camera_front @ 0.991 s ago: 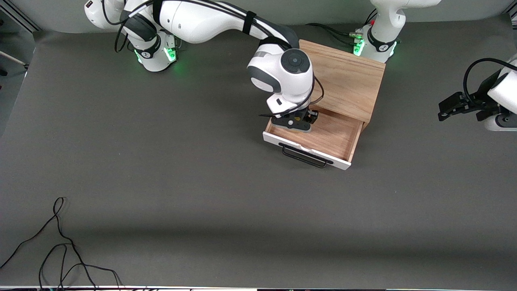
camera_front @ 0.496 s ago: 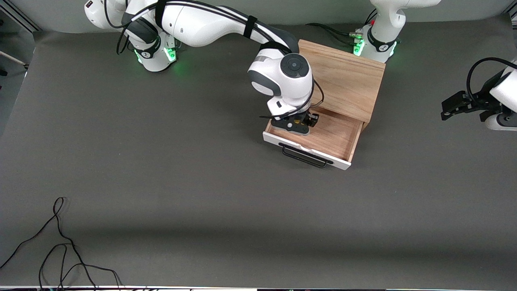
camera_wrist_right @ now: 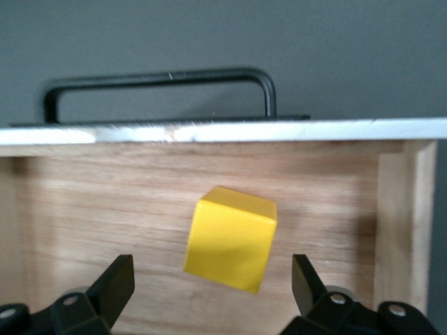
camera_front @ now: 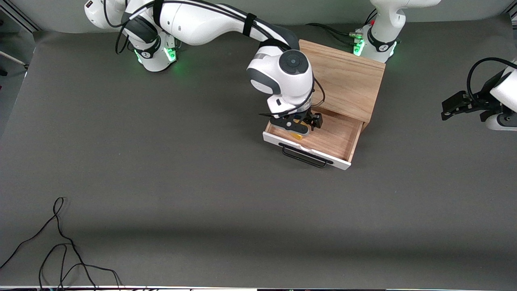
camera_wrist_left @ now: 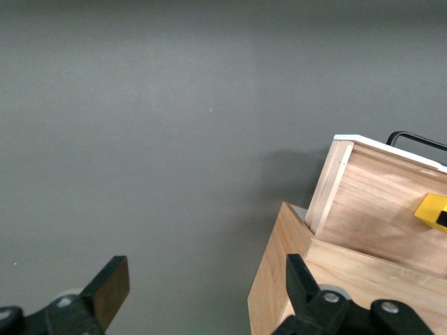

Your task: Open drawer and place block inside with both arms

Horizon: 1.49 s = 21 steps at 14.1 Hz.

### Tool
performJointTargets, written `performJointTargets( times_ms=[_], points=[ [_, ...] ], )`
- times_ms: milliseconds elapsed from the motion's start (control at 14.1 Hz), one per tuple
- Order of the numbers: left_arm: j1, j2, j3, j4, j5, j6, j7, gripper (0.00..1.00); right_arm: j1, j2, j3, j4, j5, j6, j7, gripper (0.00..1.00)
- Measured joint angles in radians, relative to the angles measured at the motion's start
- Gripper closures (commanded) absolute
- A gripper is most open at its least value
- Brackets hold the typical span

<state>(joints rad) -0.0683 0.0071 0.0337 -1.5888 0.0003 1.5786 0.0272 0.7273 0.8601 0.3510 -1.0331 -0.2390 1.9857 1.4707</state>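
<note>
The drawer [camera_front: 336, 139] of the light wooden box [camera_front: 343, 81] stands pulled out, showing its white front and black bar handle [camera_front: 303, 157]. My right gripper [camera_front: 301, 123] hangs over the drawer's inside with its fingers open and nothing between them. The yellow block [camera_wrist_right: 230, 239] sits tilted just below those fingers, free of them, close to the drawer's front panel; whether it rests on the floor I cannot tell. It also shows as the yellow block [camera_front: 297, 136] under the gripper and, in the left wrist view, as the block [camera_wrist_left: 433, 211] in the drawer [camera_wrist_left: 377, 202]. My left gripper [camera_front: 448, 110] waits open.
The left gripper [camera_wrist_left: 206, 286] hangs over bare grey table at the left arm's end, beside the box's side wall [camera_wrist_left: 279, 279]. Loose black cables [camera_front: 60, 250] lie near the front camera at the right arm's end.
My right gripper has opened and let go of the block, which now shows below it near the drawer's front panel. The left gripper has barely shifted.
</note>
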Motion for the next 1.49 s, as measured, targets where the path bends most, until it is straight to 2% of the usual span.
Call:
performJointTargets(
  times_ms=[283,496,637,920,991,1204,1345,1487],
  points=[
    [0.000,0.000,0.000,0.000,0.000,-0.015,0.000,0.00,-0.092,-0.130,0.001,0.018,0.008,-0.159,-0.077,0.00],
    [0.000,0.000,0.000,0.000,0.000,-0.031,0.000,0.00,-0.208,-0.229,0.004,0.006,0.084,-0.263,-0.221,0.00],
    [0.000,0.000,-0.001,0.000,0.001,-0.034,0.000,0.00,-0.293,-0.302,0.006,-0.054,0.111,-0.297,-0.354,0.00],
    [0.000,0.000,-0.002,0.000,0.009,-0.034,0.000,0.00,-0.479,-0.486,-0.003,-0.263,0.148,-0.300,-0.649,0.00],
    [0.000,0.000,-0.001,0.000,0.011,-0.034,0.000,0.00,-0.524,-0.535,-0.024,-0.314,0.181,-0.300,-0.732,0.00],
    [0.000,0.000,-0.001,-0.001,0.013,-0.034,0.000,0.00,-0.570,-0.679,-0.198,-0.459,0.284,-0.298,-0.983,0.00],
    [0.000,0.000,-0.001,-0.001,0.013,-0.034,0.000,0.00,-0.575,-0.755,-0.290,-0.535,0.296,-0.297,-1.079,0.00],
    [0.000,0.000,-0.001,-0.001,0.014,-0.034,0.000,0.00,-0.577,-0.807,-0.352,-0.586,0.296,-0.296,-1.129,0.00]
  ],
)
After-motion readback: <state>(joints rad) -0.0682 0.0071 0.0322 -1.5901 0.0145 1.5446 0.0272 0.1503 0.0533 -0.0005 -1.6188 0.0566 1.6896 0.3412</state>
